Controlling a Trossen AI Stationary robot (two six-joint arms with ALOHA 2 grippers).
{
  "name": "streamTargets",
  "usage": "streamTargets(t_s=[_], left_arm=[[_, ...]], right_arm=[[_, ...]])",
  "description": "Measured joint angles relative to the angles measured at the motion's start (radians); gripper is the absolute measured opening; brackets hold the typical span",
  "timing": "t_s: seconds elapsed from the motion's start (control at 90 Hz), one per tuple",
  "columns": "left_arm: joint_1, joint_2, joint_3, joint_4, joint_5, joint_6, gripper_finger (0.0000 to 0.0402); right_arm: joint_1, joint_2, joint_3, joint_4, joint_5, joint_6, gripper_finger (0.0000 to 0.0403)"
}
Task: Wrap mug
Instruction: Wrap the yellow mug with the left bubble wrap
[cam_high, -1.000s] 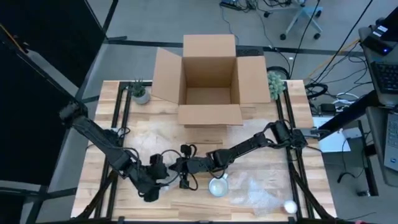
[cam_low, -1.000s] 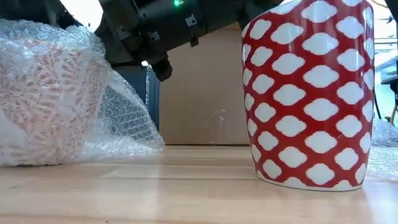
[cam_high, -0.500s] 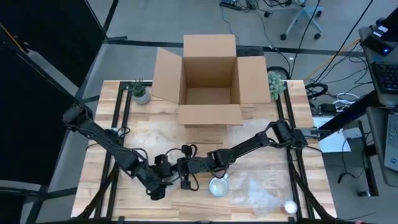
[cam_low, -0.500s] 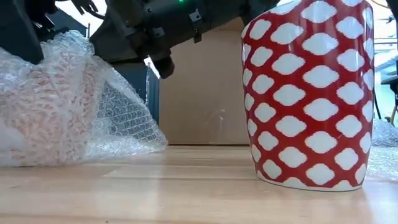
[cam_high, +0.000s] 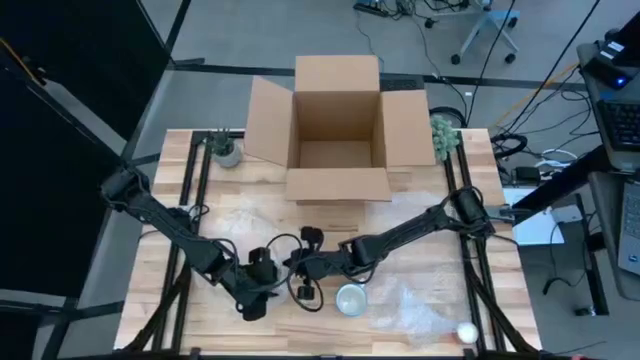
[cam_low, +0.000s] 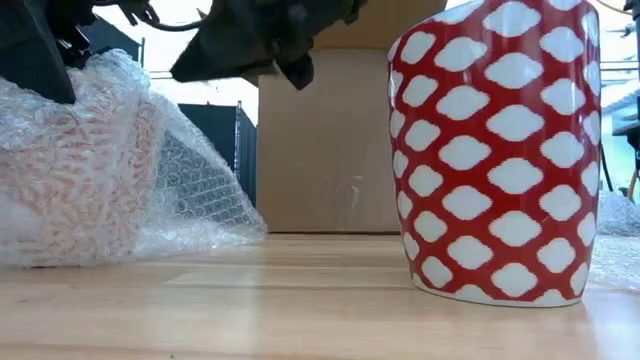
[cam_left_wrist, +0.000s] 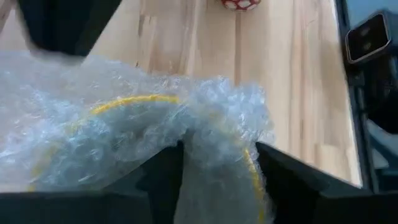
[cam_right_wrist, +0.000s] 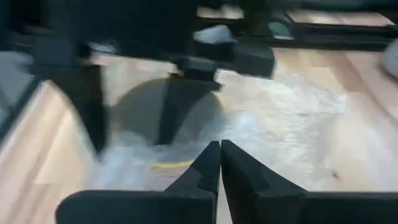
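While a sheet of bubble wrap (cam_left_wrist: 143, 137) is bunched over it, the mug being wrapped (cam_low: 70, 180) sits at the near-left part of the wooden table (cam_high: 500, 260), its red-and-white pattern showing dimly through the plastic in the low view. A yellow rim shows through the wrap in the left wrist view, where the left gripper (cam_left_wrist: 217, 162) has its two dark fingers set fairly wide, with a fold of the wrap lying between them; whether they press on it I cannot tell. Seen from overhead, that left gripper (cam_high: 262, 278) is down at the bundle near the table's front. The right gripper (cam_high: 303, 266) is just beside it, coming in from the other side. In the right wrist view its fingers (cam_right_wrist: 205, 168) are drawn together with only a thin slit between them, holding nothing, and the wrap lies just beyond their tips.

A second mug (cam_low: 500, 150), bare, red with white lozenges, stands upright apart from the bundle. From above it shows as a pale round mouth (cam_high: 350, 298) near the front edge. Loose bubble wrap (cam_high: 415, 305) lies to its right, with a small white ball (cam_high: 466, 331) at the front right corner.

An open cardboard box (cam_high: 337, 130) sits at the table's far edge, flaps spread. Two small plants stand at the far corners, one left (cam_high: 225, 148), one right (cam_high: 443, 133). Beyond the table are a grey floor, cables and an office chair base (cam_high: 485, 30).
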Motion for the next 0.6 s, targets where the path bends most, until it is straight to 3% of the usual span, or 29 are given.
streamTargets(t_s=[0.467,0.6], left_arm=[[0.001,0.001,-0.001,0.008,0.002,0.002,0.0180],[0.001,0.001,-0.001,0.010,0.003,0.002,0.0180]], right_arm=[[0.026,0.046,0.000,0.228,-0.003,-0.042,0.0000],[0.025,0.078,0.002,0.231,-0.058,-0.009,0.0000]])
